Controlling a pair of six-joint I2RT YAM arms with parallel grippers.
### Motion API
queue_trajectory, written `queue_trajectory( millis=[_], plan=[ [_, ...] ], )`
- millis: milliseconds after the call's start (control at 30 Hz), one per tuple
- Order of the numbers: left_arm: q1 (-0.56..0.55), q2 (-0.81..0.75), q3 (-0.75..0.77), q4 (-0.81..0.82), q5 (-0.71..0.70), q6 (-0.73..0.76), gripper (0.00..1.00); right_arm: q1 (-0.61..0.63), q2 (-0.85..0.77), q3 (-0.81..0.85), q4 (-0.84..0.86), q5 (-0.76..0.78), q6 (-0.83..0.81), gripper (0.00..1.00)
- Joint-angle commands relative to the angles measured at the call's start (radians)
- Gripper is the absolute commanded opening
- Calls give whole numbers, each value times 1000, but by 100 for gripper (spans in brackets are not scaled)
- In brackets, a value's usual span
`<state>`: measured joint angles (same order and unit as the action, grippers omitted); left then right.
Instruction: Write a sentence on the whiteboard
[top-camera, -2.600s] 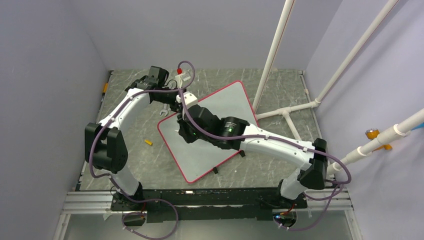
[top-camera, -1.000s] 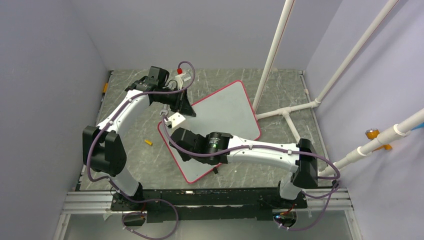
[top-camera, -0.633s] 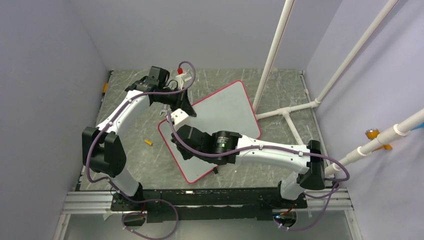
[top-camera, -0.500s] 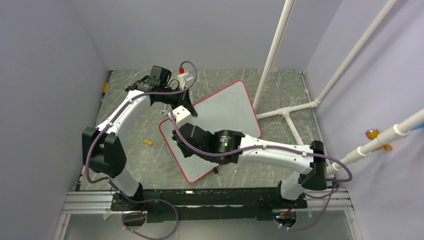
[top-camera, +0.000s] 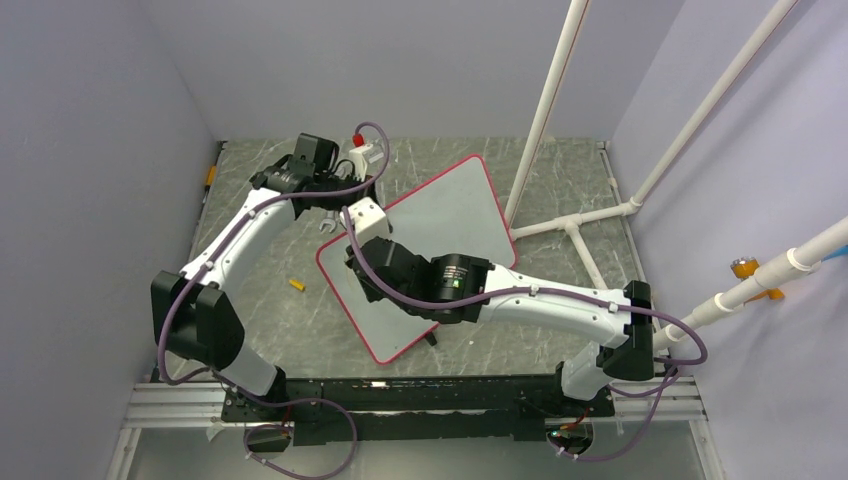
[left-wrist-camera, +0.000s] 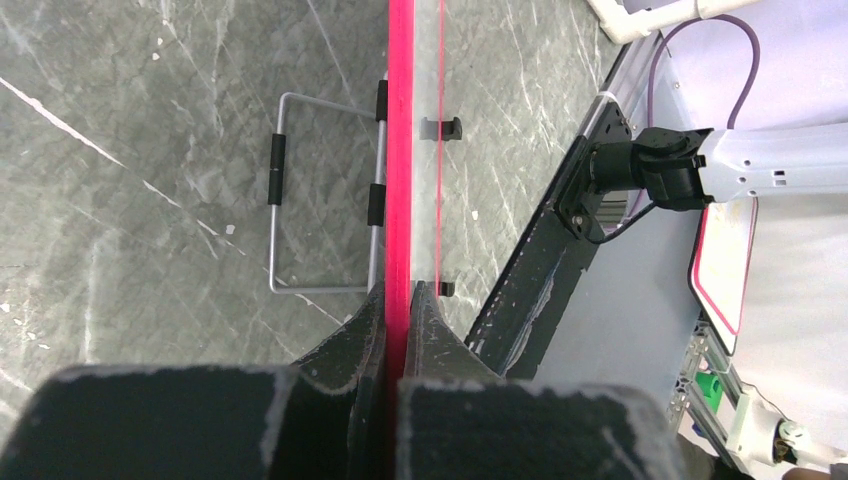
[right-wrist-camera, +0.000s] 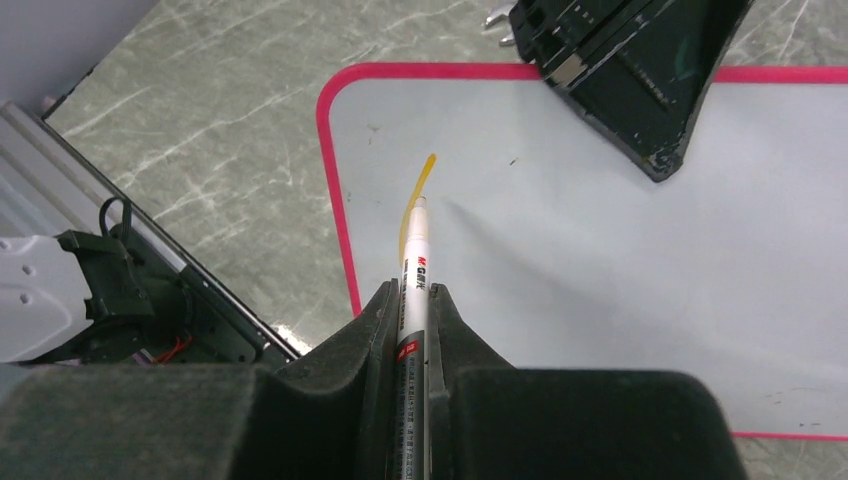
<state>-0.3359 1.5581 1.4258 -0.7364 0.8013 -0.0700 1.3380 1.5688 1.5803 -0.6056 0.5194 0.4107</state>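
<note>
Grey marbled counter (top-camera: 270, 320) fills the floor of a lavender-walled booth. At its left lies a small orange piece (top-camera: 296, 285), possibly a pen cap, though it is too small to tell.

Next comes the left gripper (left-wrist-camera: 398, 297), clamped shut on the red rim partway along the far-left edge of the whiteboard (top-camera: 450, 215). A wire stand (left-wrist-camera: 278, 190) shows beside that edge. Whether the board lies flat or is raised a little there is hard to judge.

The whiteboard sits askew in the middle of the counter. It has turned slightly with the left arm over the last second.

Over its left part, the right gripper (right-wrist-camera: 412, 297) is closed on a slim marker (right-wrist-camera: 414, 262), tip down against the board. A second ago this wrist stood lower along the left rim; it has since travelled back up toward the far corner. One short yellow stroke (right-wrist-camera: 420, 182) runs from the tip, and it is all of the sentence that shows. So the writing looks barely begun, probably on its first letter.

White pipes (top-camera: 560, 100) stand at the right.
</note>
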Motion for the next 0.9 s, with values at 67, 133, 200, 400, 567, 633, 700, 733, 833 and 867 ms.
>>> queue_trajectory(
  millis=[67, 133, 200, 400, 567, 633, 700, 733, 833, 867],
  plan=[
    [12, -64, -35, 135, -258, 89, 0, -13, 14, 64, 71, 27, -46, 0],
    [12, -67, -42, 138, -256, 90, 0, -16, 25, 75, 78, 23, -56, 0],
    [12, -67, -45, 142, -254, 86, 0, -16, 30, 76, 84, 21, -63, 0],
    [12, -71, -52, 149, -253, 81, 0, -17, 1, 43, 123, 15, -74, 0],
    [12, -82, -57, 152, -260, 78, 0, -17, -6, 32, 125, 15, -75, 0],
    [12, -89, -61, 155, -259, 78, 0, -19, -6, 32, 125, 17, -72, 0],
    [12, -93, -63, 158, -259, 76, 0, -18, -12, 26, 129, 16, -69, 0],
    [12, -93, -63, 158, -260, 77, 0, -18, -15, 23, 132, 15, -69, 0],
    [13, -96, -65, 159, -268, 78, 0, -19, -20, 6, 148, 12, -69, 0],
    [12, -96, -65, 158, -268, 77, 0, -19, -20, 1, 156, 9, -71, 0]
  ],
)
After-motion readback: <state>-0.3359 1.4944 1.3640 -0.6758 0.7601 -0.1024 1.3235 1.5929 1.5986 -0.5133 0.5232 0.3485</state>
